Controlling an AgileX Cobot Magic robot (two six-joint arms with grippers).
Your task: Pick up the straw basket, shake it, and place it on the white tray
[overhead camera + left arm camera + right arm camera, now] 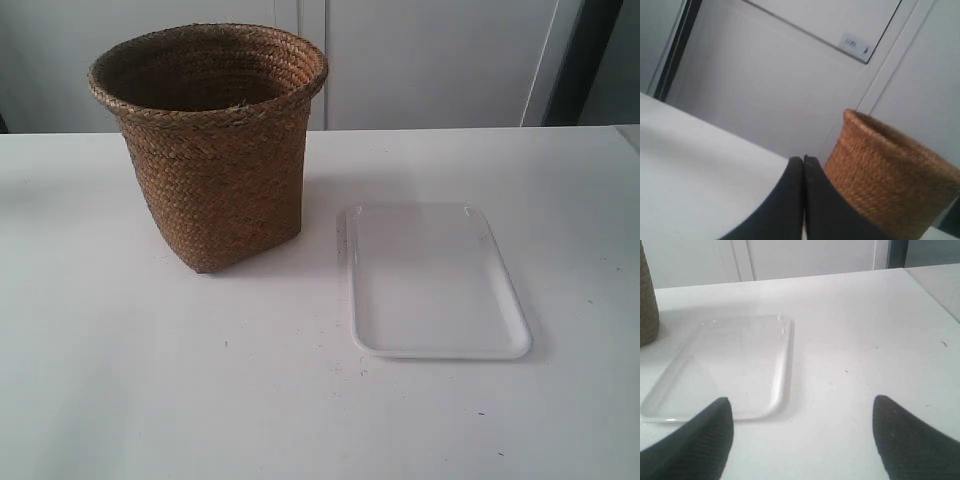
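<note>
The brown woven straw basket (pixel 214 150) stands upright on the white table, left of the white tray (pixel 432 280), a short gap between them. No arm shows in the exterior view. In the left wrist view my left gripper (pixel 803 160) is shut with nothing between its black fingers; the straw basket (pixel 887 185) stands just beyond them, apart from the tips. In the right wrist view my right gripper (pixel 802 407) is open, its fingers wide apart over bare table. One finger overlaps the near edge of the white tray (pixel 730 365). The basket's side (pixel 647 305) shows at the frame edge.
White cabinet doors (pixel 430 60) stand behind the table's far edge (pixel 470 128). A dark vertical strip (pixel 590 60) is at the back right. Small dark specks dot the tabletop (pixel 250 400).
</note>
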